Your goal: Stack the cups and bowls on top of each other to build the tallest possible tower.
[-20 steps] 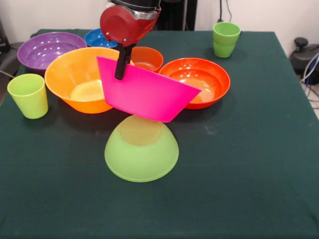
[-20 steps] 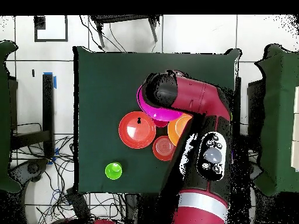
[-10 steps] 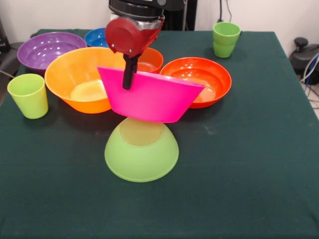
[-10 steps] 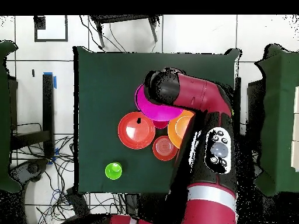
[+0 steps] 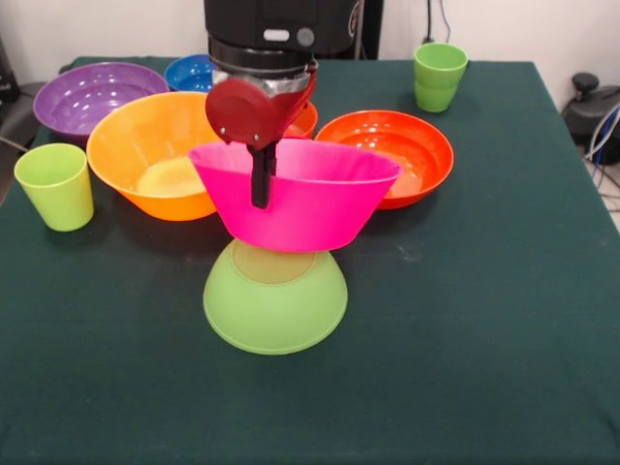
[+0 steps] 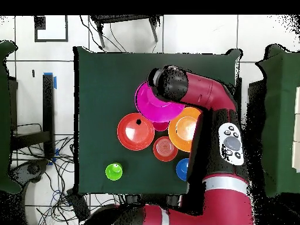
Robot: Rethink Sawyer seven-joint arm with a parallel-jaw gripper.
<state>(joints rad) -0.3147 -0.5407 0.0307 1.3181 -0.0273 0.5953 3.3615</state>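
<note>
Directly under the gripper (image 5: 260,179), the big pink bowl (image 5: 300,208) hangs level and upright above the upturned green bowl (image 5: 274,308). Its near rim is pinched between the narrow jaws, so releasing it once set down means opening and lifting straight up.

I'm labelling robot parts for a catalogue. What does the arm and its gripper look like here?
The arm has glossy red shells, black joints and a grey oval button panel. The wrist is a black cylinder with a round red cap; the gripper has thin black fingers.
</note>
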